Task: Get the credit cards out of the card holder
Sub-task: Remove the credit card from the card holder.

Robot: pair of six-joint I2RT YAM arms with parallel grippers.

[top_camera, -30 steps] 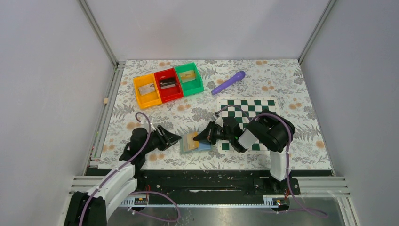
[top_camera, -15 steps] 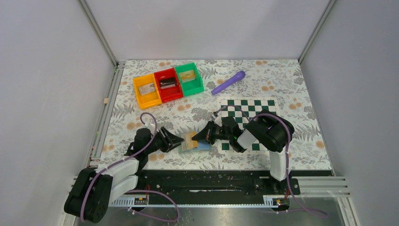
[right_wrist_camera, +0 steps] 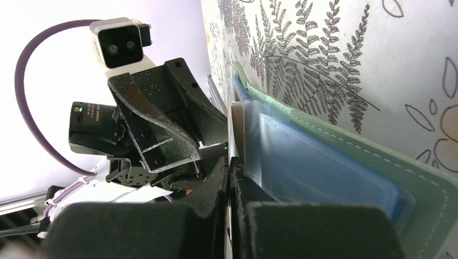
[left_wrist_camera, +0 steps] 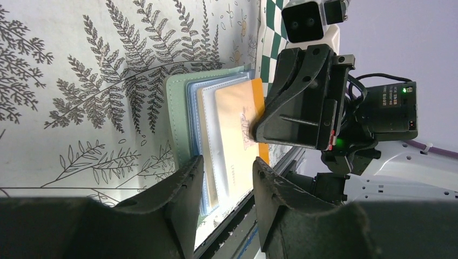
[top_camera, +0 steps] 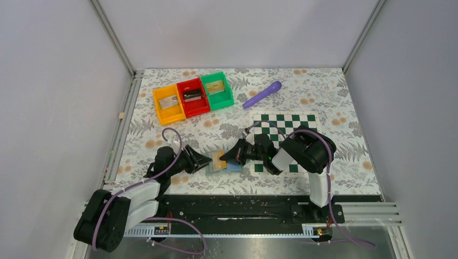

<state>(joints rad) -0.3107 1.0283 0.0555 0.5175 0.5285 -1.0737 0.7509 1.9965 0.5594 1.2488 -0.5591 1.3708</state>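
Card holder (top_camera: 234,167) lies spread open on the floral tabletop (top_camera: 146,129), near its front edge and between the two arms, with the teal-edged blue panels facing up. Left hand (left_wrist_camera: 227,161) reaches in from the left, low over the holder, with its fingers (left_wrist_camera: 183,186) spread. The holder's near end shows in the gap between them. Tan and orange credit cards (left_wrist_camera: 235,118) sit stacked in the holder, partly slid out of the clear pocket. Right hand (top_camera: 224,157) comes from the right, its fingers pressed together with the tip at the cards' edge. Whether a card is pinched there cannot be told. Chessboard (top_camera: 294,121) lies to the right, under the right arm. At the back, from left to right, stand an orange bin (top_camera: 168,103), a red bin (top_camera: 193,97), a green bin (top_camera: 217,90) and a purple cylinder (top_camera: 262,94).
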